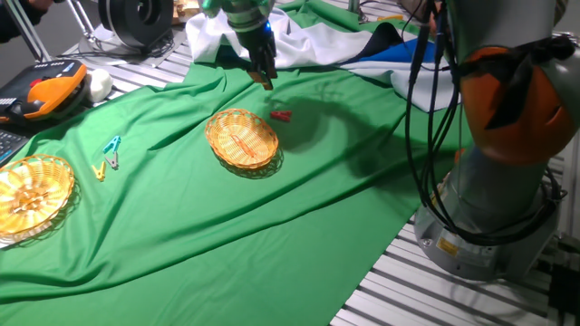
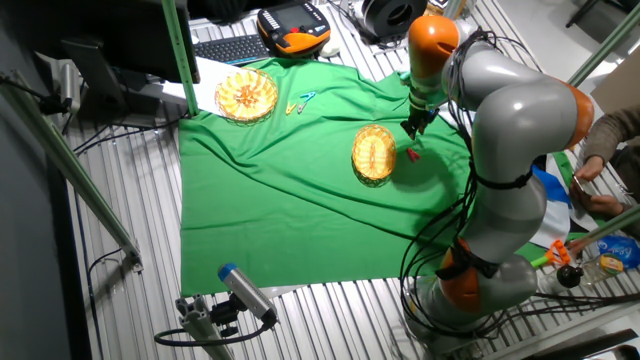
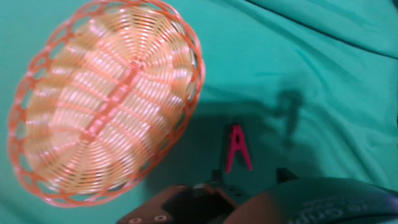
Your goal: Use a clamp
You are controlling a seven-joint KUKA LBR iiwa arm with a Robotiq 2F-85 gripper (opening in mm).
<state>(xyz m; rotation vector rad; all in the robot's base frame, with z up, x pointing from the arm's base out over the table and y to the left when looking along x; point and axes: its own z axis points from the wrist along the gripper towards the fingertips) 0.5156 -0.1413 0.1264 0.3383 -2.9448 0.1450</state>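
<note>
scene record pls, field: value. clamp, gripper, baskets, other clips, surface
clamp: red clamp, lying on the cloth beside the near basket, not in it, not held
gripper: gripper above the cloth, apart from the clamp; partly open
near basket: wicker basket, nothing visible inside
far basket: second wicker basket at the cloth's edge
other clips: teal clip and yellow clip, close together between the baskets
surface: green cloth, wrinkled
</note>
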